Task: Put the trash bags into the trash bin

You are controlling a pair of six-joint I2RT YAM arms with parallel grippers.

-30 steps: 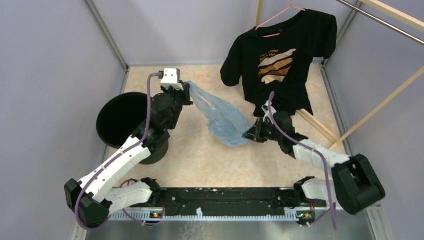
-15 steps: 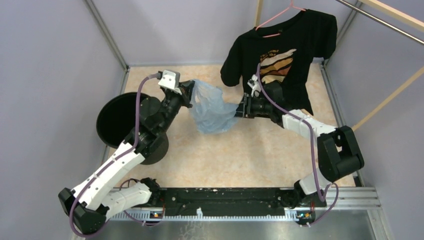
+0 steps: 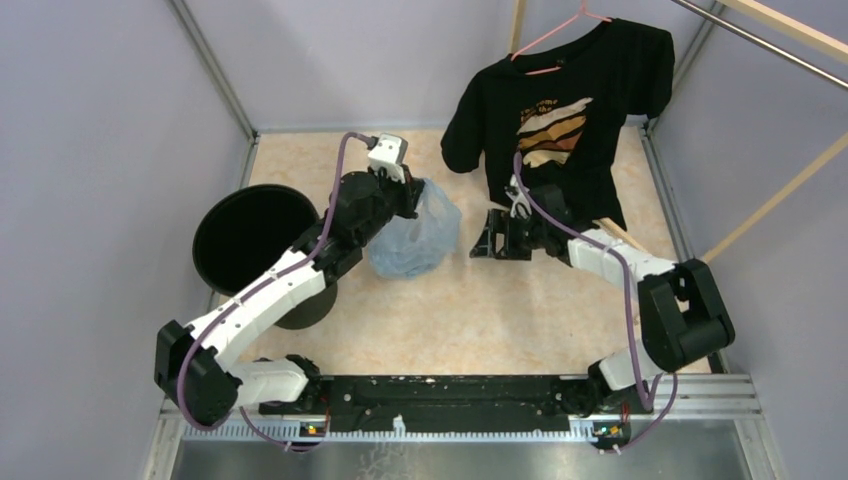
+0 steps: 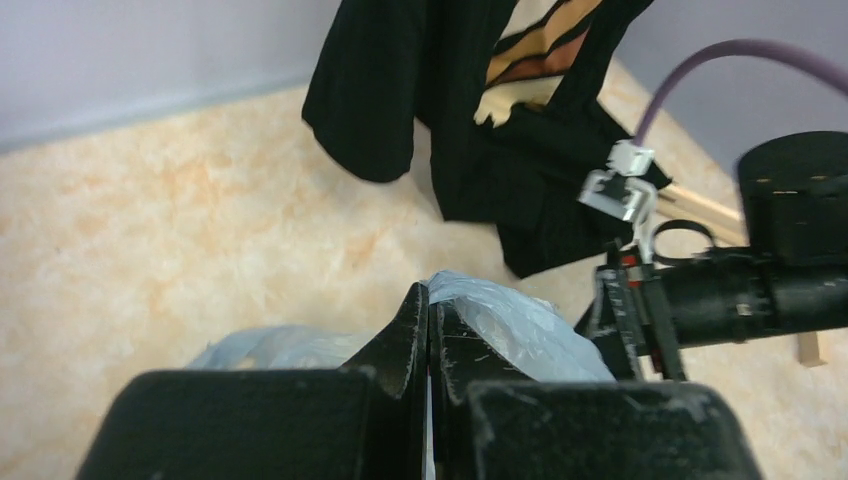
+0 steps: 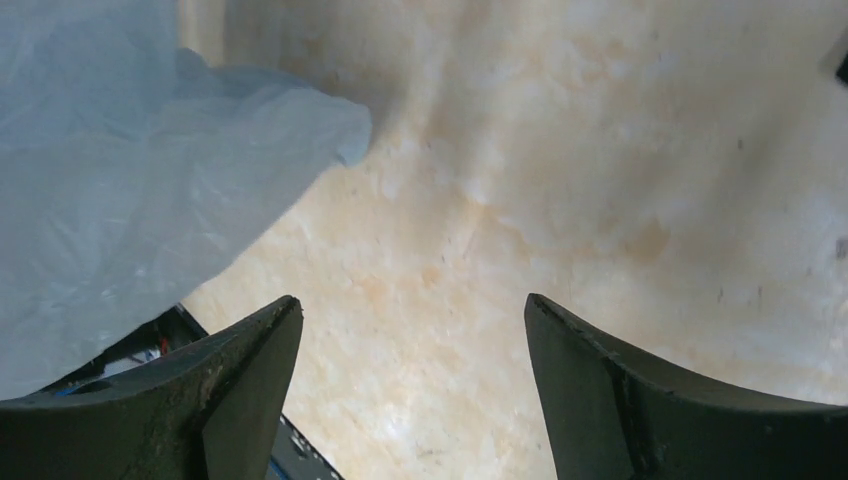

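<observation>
Pale-blue crinkly trash bag [image 3: 412, 240] hangs bunched from your left gripper [image 4: 428, 296], pinched tight, just right of the round black bin [image 3: 230, 220]. Your right gripper [image 5: 412, 310] is spread wide, empty.

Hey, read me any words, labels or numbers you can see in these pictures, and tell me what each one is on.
On the black T-shirt: pale lettering above the striped print, too small and blurred to read.
On the trash bag and the trash bin: no text visible.
</observation>
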